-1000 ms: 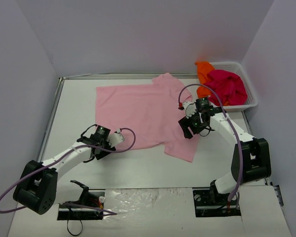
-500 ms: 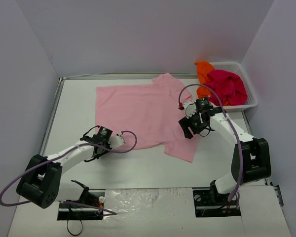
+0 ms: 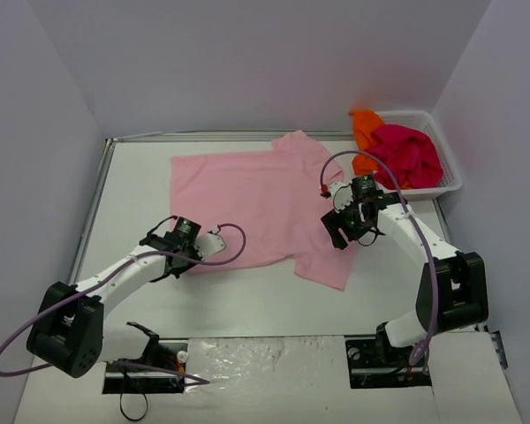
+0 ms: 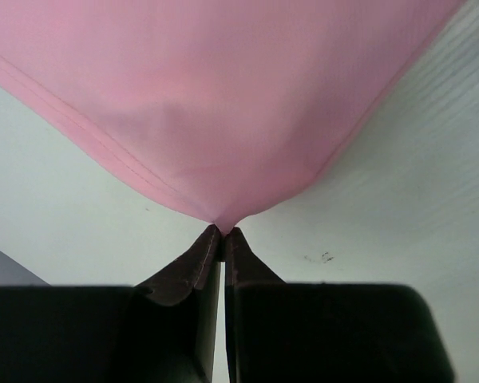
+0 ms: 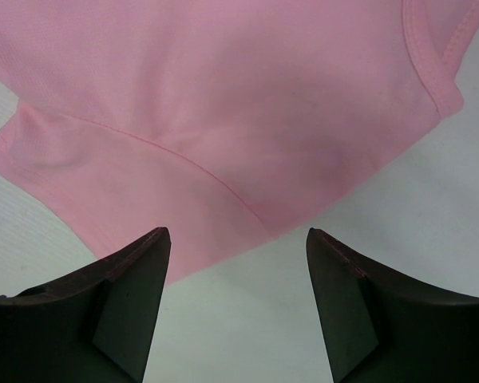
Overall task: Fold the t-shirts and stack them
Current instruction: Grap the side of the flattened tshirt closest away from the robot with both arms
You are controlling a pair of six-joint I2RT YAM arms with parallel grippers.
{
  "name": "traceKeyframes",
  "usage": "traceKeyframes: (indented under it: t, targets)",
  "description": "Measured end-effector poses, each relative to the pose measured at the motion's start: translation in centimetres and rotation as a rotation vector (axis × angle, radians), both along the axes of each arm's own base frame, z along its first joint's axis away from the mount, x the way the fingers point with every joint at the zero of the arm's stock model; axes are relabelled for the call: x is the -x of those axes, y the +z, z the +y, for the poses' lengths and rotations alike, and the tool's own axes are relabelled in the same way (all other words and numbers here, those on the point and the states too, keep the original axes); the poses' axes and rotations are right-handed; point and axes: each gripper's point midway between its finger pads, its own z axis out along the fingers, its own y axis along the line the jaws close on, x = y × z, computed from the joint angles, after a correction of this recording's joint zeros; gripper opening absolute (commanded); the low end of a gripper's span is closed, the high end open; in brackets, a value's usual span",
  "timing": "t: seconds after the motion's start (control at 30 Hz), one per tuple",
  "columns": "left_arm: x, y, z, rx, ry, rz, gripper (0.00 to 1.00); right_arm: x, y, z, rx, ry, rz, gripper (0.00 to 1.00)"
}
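Note:
A light pink t-shirt (image 3: 247, 194) lies spread flat on the white table. My left gripper (image 3: 191, 240) is at its near left corner. In the left wrist view the left gripper (image 4: 223, 231) is shut, pinching the tip of that pink t-shirt's corner (image 4: 223, 96). My right gripper (image 3: 343, 231) hovers over the shirt's right side. It stands open (image 5: 237, 232) with nothing between its fingers, over the edge of the pink cloth (image 5: 223, 96) by a sleeve seam. A magenta-red t-shirt (image 3: 408, 152) and an orange t-shirt (image 3: 366, 124) lie bunched in the basket.
A white mesh basket (image 3: 449, 181) stands at the back right corner against the wall. Bare white table (image 3: 247, 296) runs between the shirt's near hem and the arm bases. Walls close in on the left, back and right.
The left gripper's jaws have closed onto the pink shirt's near left corner, and that wrist has shifted slightly. The right arm has barely moved.

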Motion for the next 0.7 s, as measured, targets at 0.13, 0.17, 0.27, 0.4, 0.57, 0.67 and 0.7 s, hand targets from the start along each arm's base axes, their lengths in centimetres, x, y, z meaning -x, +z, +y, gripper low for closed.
traceKeyframes:
  t: [0.13, 0.17, 0.27, 0.4, 0.57, 0.67, 0.7]
  targets:
    - [-1.6, 2.6, -1.5, 0.072, 0.025, -0.043, 0.02, 0.5, 1.4, 0.1, 0.029, 0.042, -0.041, 0.67]
    - [-1.8, 3.0, -1.7, 0.084, 0.031, -0.051, 0.02, 0.7, 1.8, 0.2, 0.038, 0.059, -0.050, 0.67]
    - [-2.2, 3.4, -2.0, 0.101, 0.061, -0.047, 0.02, 1.3, 3.1, 0.9, 0.079, 0.132, -0.073, 0.67]
    - [-2.0, 2.2, -1.5, 0.085, 0.105, 0.008, 0.02, 2.3, 3.6, 2.0, 0.128, 0.244, -0.068, 0.67]
    - [-1.3, 0.8, 0.2, 0.052, 0.168, 0.084, 0.02, 4.4, 3.1, 1.6, 0.197, 0.350, -0.004, 0.67]
    - [-1.4, 1.0, 1.1, 0.056, 0.205, 0.091, 0.02, 5.3, 3.1, 0.9, 0.250, 0.395, 0.015, 0.67]
    - [-1.6, 1.1, 1.5, 0.060, 0.221, 0.090, 0.02, 5.5, 3.2, 0.7, 0.265, 0.410, 0.012, 0.66]
